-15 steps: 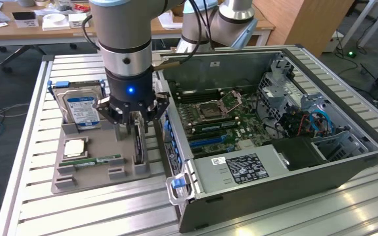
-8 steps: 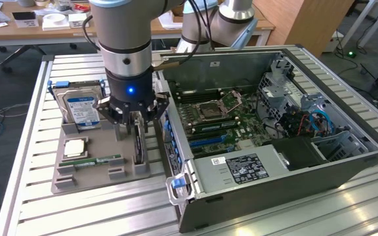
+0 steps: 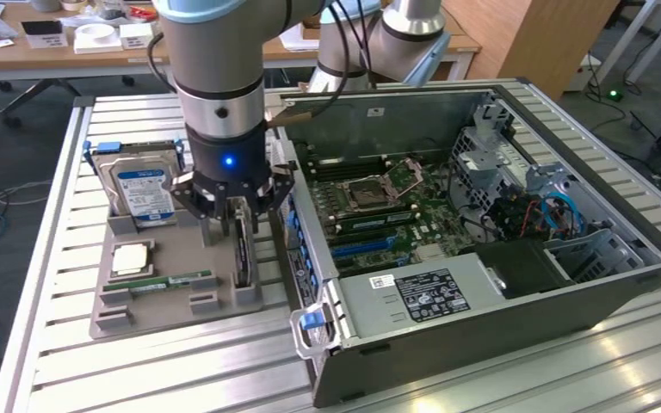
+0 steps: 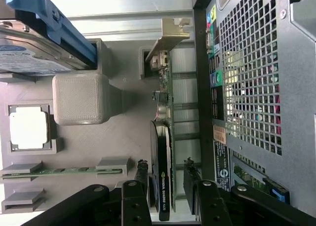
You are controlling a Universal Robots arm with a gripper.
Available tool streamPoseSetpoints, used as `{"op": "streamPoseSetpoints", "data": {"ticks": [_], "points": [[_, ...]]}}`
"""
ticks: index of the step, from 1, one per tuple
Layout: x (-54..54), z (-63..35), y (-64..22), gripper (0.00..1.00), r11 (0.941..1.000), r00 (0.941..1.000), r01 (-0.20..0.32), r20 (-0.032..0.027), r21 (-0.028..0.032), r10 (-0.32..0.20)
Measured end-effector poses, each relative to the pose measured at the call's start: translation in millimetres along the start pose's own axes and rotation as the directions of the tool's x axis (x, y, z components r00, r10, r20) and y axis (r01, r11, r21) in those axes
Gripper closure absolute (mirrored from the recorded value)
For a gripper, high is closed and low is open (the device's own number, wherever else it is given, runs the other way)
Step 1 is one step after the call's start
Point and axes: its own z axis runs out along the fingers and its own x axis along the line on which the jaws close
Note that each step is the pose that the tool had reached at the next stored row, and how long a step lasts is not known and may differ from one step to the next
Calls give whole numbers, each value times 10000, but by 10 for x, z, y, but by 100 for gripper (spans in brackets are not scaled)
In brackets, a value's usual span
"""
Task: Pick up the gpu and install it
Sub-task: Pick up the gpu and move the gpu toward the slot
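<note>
Black face, green board and silver end bracket: gpu, standing on edge in a slot of the grey tray, on the tray side nearest the case.

Gripper: lowered over the gpu, jaws partly open. The fingers straddle the card's black end, one on each side. One finger lies just beside the face and a slim gap shows at the other. Nothing is clamped.

Same tray:
- Hard drive, blue label, propped in its holder.
- CPU, flat in a square recess.
- RAM, on edge in low clips.

Case: open, motherboard exposed, just beside the tray on the exterior view's right.

Support: slatted aluminium table.
</note>
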Motion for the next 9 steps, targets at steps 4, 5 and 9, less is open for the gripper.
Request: {"op": "streamPoseSetpoints", "data": {"ticks": [4,5,9], "points": [[3,49,18,57,10000,10000,0,0,0,0],[4,61,22,57,10000,10000,0,-1,0,0],[8,108,35,57,10000,10000,-1,0,-1,1]]}}
